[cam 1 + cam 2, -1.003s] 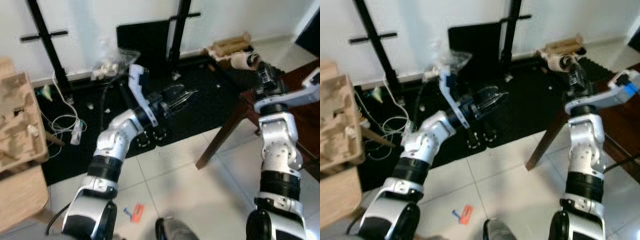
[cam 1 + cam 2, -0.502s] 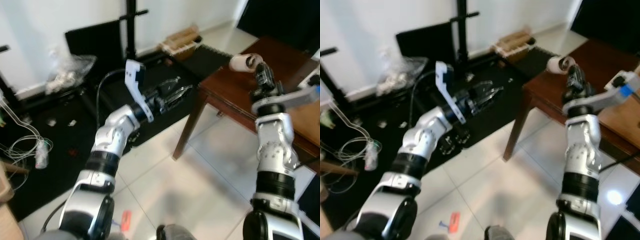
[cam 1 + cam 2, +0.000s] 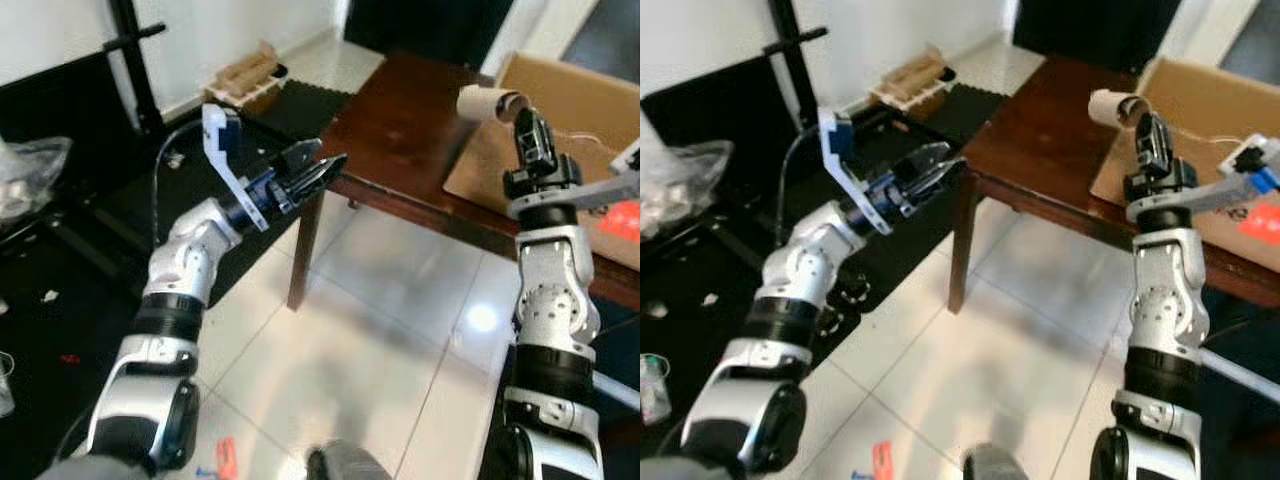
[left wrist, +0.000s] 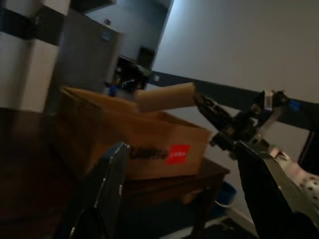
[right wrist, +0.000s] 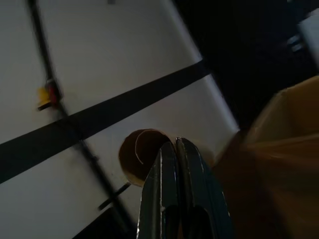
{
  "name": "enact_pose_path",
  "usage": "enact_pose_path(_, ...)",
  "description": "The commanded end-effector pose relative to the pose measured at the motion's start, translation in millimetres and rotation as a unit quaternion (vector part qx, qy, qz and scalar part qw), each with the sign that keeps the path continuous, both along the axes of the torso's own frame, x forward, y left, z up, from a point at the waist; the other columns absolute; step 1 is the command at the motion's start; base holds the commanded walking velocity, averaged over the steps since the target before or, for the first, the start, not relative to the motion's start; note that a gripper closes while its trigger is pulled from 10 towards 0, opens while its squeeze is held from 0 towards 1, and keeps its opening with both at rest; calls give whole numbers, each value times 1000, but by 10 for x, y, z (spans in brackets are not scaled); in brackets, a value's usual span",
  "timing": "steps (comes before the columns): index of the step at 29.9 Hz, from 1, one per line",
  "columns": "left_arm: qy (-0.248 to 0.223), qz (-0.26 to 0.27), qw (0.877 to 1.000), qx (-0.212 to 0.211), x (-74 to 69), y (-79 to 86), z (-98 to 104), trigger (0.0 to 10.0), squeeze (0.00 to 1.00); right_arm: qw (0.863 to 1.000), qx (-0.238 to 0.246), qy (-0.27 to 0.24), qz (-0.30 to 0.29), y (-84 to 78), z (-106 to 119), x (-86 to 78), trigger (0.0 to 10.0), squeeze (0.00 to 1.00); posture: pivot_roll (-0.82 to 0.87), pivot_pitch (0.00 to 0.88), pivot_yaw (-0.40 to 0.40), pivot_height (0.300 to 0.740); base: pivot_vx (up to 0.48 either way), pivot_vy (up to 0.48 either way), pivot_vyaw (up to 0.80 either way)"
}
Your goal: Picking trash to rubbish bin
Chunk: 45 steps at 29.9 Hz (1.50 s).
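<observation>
Above the worktop's [image 3: 400, 110] near edge, right end effector [image 3: 522, 108] pinches the cardboard tube [image 3: 482, 101] wall, raised beside the cardboard box [image 3: 570, 110]; left end effector [image 3: 318, 170] open, empty.

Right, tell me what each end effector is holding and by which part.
The right end effector is shut on the rim of a cardboard tube, one finger inside its open end, held beside the cardboard box. The left end effector is open and holds nothing.

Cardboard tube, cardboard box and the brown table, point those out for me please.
cardboard tube [image 3: 480, 101], left eye view, its outer side wall.
cardboard box [image 3: 1200, 90], right eye view, its far inner wall.
brown table [image 3: 395, 125], left eye view, bare tabletop.
</observation>
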<state>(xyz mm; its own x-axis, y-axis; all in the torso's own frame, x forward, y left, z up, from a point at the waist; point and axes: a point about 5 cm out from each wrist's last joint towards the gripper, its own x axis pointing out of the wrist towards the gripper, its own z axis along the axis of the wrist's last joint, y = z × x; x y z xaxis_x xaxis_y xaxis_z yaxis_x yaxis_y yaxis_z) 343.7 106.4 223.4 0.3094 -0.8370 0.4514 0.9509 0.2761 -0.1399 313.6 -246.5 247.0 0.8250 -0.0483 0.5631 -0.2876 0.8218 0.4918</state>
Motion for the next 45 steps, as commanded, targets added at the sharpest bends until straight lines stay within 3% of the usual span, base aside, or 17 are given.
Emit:
enact_pose_path(1, -10, -24, 1000, 1, -30, -46, 26, 10000, 0, 1000, -7, -23, -13, -85, 114, -68, 10000, 0, 119, 62, -48, 740, 0, 0, -800)
enact_pose_path(16, -6, -15, 1000, -19, -3, -109, 55, 10000, 0, 998, -35, -45, -18, -162, 289, -147, 10000, 0, 103, 59, -50, 740, 0, 0, -758)
enact_pose_path(21, -2, -18, 1000, -22, -8, -152, 39, 10000, 0, 997, -68, -41, 15, -15, 260, -135, 10000, 0, 100, 61, -48, 740, 0, -48, 0)
enact_pose_path(30, 8, -35, 999, -31, -26, -238, 22, 10000, 0, 995, -77, -42, 50, 177, 234, -115, 10000, 0, 92, 58, -46, 740, 0, -371, 0)
enact_pose_path(45, 7, -30, 999, -31, -24, -240, 19, 10000, 0, 994, -82, -37, 55, 217, 217, -107, 10000, 0, 91, 54, -47, 740, 0, -188, 0)
